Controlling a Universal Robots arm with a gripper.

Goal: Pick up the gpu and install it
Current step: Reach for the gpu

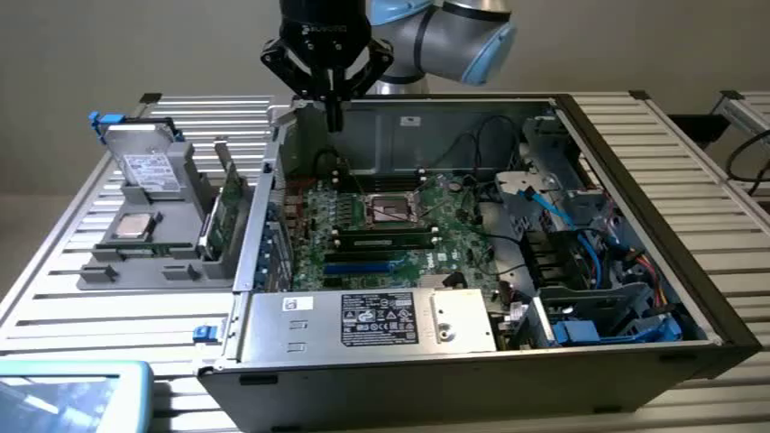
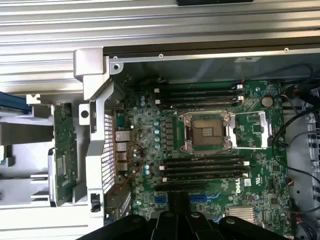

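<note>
The gpu (image 1: 227, 213) is a thin green card standing on edge in a grey holder (image 1: 154, 267), just outside the open computer case's wall on the exterior view's left. In the wrist view the gpu (image 2: 64, 150) shows as a narrow green strip beside the perforated metal end of the case. My gripper (image 1: 334, 115) hangs over the case's left part, above the motherboard (image 1: 373, 230), fingers pressed together and holding nothing. Its black fingers (image 2: 178, 201) reach over the board's edge in the wrist view. The gripper is clear of the gpu, higher and off to its right.
The holder also carries a silver drive box with a white label (image 1: 150, 166) and a square silver processor chip (image 1: 132, 227). Inside the case are an open processor socket (image 2: 206, 131), memory slots, a power supply (image 1: 373, 319) and cables (image 1: 578, 234). A slatted table (image 1: 72, 298) surrounds the case.
</note>
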